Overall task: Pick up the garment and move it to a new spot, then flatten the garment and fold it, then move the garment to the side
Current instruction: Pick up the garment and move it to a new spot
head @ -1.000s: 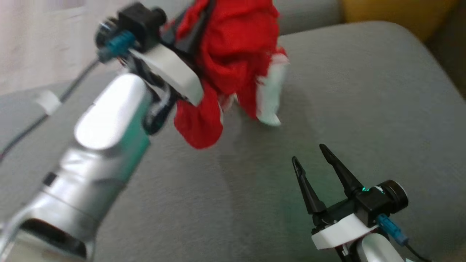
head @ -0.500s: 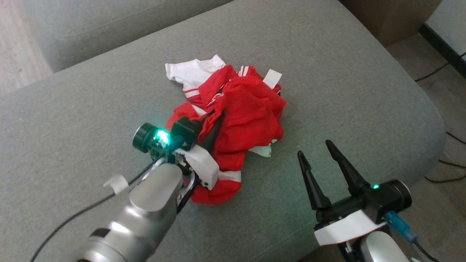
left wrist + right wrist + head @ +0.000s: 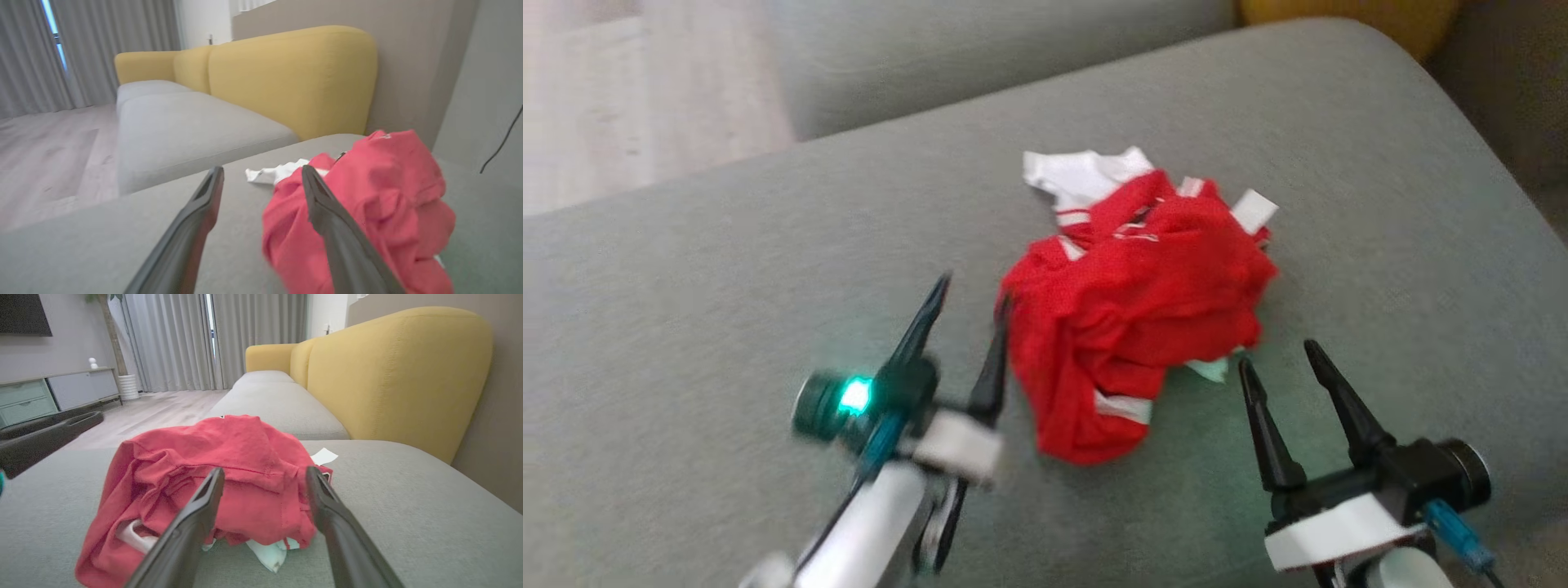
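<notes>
Crumpled red-and-white cloth garment (image 3: 1143, 327) mid grey fabric sofa cushion (image 3: 768, 286), between left gripper (image 3: 974, 292) and right gripper (image 3: 1276, 354); both jaws released, empty.

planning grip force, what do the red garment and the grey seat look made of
The red garment looks like thin matte jersey-type cloth with white trim: it lies in soft crumpled folds. The grey seat seems upholstered in matte woven fabric: fine grainy texture, rounded padded edges.

garment (image 3: 1139, 327) on cushion (image 3: 727, 269) between left jaws and right jaws
</notes>
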Tool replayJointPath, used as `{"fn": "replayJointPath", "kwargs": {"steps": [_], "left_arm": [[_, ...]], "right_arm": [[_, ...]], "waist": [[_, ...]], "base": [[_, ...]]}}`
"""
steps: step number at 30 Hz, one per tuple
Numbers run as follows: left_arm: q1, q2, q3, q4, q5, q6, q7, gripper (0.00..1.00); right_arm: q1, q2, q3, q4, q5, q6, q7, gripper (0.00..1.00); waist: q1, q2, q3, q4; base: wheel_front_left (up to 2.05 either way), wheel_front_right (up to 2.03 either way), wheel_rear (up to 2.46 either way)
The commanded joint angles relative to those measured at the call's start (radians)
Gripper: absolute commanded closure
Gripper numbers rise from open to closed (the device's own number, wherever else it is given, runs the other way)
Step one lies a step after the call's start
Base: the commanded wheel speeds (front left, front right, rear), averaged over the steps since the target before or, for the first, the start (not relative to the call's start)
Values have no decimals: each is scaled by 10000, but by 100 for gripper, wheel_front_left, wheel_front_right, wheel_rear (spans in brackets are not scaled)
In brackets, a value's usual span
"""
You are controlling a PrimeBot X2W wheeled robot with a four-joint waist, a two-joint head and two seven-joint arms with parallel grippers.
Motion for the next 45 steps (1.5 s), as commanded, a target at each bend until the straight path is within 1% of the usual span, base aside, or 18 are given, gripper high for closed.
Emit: {"fn": "replayJointPath", "kwargs": {"steps": [1, 5, 7, 12, 17, 20, 23, 26, 28, 30, 31, 32, 33, 35, 40, 43, 45], "left_arm": [[71, 209, 568, -570, 139, 125, -80, 0], [1802, 299, 1713, -1866, 335, 435, -80, 0], [2598, 246, 2254, -2500, 434, 472, -81, 0], [4063, 65, 2988, -3298, 799, 265, -81, 0], [4219, -133, 3364, -3343, 1112, -81, -81, 0], [3812, -175, 3428, -3165, 1280, -430, -81, 0], [2956, -35, 3299, -2657, 1400, -985, -79, 0], [1422, 363, 3159, -2224, 1585, -1595, 364, 0], [88, 672, 2972, -1935, 1731, -2187, 977, 0], [-1357, 903, 2624, -1599, 1802, -2741, 1756, 0], [-2053, 952, 2421, -1395, 1672, -2926, 2175, 0], [-2053, 952, 2421, -1395, 1672, -2926, 2175, 0], [-2747, 1016, 2159, -1200, 1517, -3036, 2603, 0], [-4068, 1166, 1422, -850, 1128, -3108, 3374, 0], [-6767, 1644, -1517, -172, -888, -3119, 5002, 0], [-7814, 1898, -3134, 296, -2051, -3121, 5697, 0], [-8289, 2135, -4266, 586, -2639, -3121, 6171, 0]], "right_arm": [[-52, -15, 154, -346, -81, -7, -109, 0], [165, -15, -52, -430, -128, -7, -109, 0], [309, -15, -196, -498, -135, -7, -109, 0], [663, -15, -369, -545, -161, -7, -109, 0], [771, -15, -348, -522, -198, -7, -109, 0], [688, -15, -267, -503, -231, -7, -109, 0], [532, -15, -197, -515, -252, -7, -109, 0], [210, -15, 28, -530, -259, -7, -109, 0], [-55, -15, 102, -552, -218, -7, -109, 0], [-314, -15, 82, -585, -139, -7, -109, 0], [-431, -15, 89, -588, -93, -7, -109, 0], [-431, -15, 89, -588, -93, -7, -109, 0], [-550, -14, 121, -590, -46, -7, -109, 0], [-757, -14, 241, -585, 57, -7, -109, 0], [-1202, -14, 459, -566, 458, -7, -109, 0], [-1430, -14, 676, -557, 747, -7, -109, 0], [-1539, -14, 841, -548, 938, -7, -109, 0]], "waist": [[0, 0, -519, 699], [0, 0, -737, 1305], [0, 0, -814, 1603], [0, 0, -955, 2113], [0, 0, -974, 2206], [0, 0, -860, 2025], [0, 0, -582, 1713], [0, 0, 25, 1226], [0, 0, 481, 931], [0, 0, 961, 667], [0, 0, 1177, 521], [0, 0, 1177, 521], [0, 0, 1386, 361], [0, 0, 1774, 9], [0, 0, 2648, -796], [0, 0, 3064, -1267], [0, 0, 3248, -1564]], "base": [[0, 0, 0], [0, 0, 0], [0, 0, 0], [0, 0, 0], [0, 0, 0], [0, 0, 0], [0, 0, 0], [0, 0, 0], [0, 0, 0], [0, 0, 0], [0, 0, 0], [0, 0, 0], [0, 0, 0], [0, 0, 0], [0, 0, 0], [0, 0, 0], [0, 0, 0]]}}
